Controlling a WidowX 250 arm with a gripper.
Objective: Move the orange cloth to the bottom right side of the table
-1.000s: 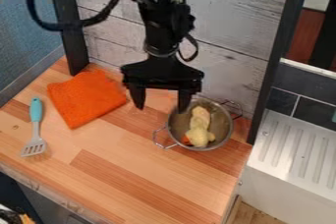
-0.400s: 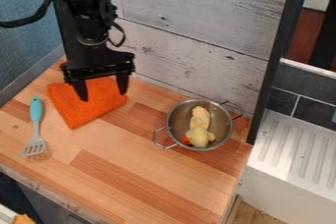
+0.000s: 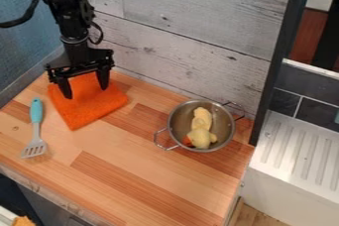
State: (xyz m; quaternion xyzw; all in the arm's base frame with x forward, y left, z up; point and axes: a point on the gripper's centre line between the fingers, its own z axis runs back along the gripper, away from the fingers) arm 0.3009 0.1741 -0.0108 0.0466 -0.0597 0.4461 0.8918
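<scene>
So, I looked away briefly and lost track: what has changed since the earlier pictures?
The arm moved toward the picture's left, bringing its open jaws from near the metal bowl to over the orange cloth. Nothing was taken hold of. The cloth, bowl, yellow toy and spatula stayed put.

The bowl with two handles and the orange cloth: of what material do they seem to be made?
The bowl looks like metal, probably steel, with a smooth, fairly shiny finish: its rim catches light and its handles are thin wire. The orange cloth seems a soft, matte textile, perhaps terry or microfibre, since its surface looks fuzzy and reflects no highlights.
</scene>
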